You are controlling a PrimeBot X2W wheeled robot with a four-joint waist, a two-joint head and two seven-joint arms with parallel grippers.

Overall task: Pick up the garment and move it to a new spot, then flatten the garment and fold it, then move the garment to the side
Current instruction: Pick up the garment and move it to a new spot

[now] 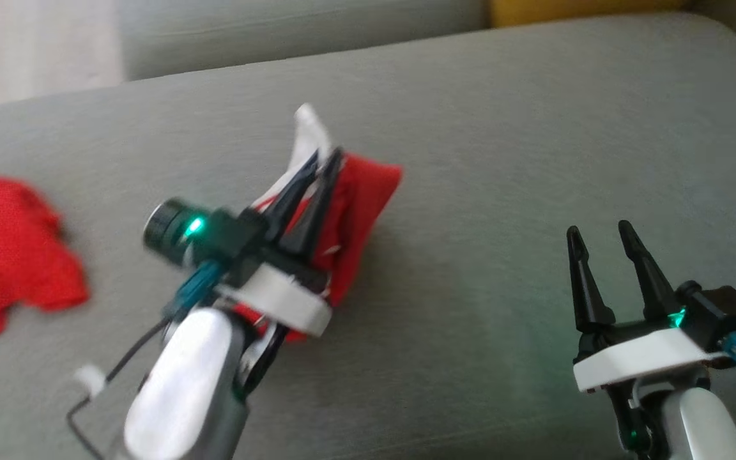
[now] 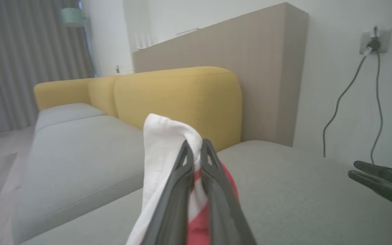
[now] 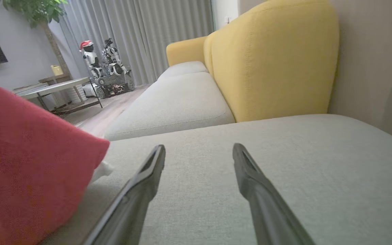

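Here, apparently the carrying step: left pincer (image 1: 325,156) clamped shut on a red-and-white garment (image 1: 361,191), bunched between and beside its fingers; right pincer (image 1: 599,230) spread wide, empty, well apart. Next, probably: lower onto the grey sofa cushion (image 1: 502,128), release, flatten.

White forearms (image 1: 183,377), blk fingers (image 1: 582,281), grn LEDs (image 1: 194,225).

bare grey cushion (image 1: 502,128) before right hand (image 1: 599,227), red cloth (image 1: 16,249) lying far left
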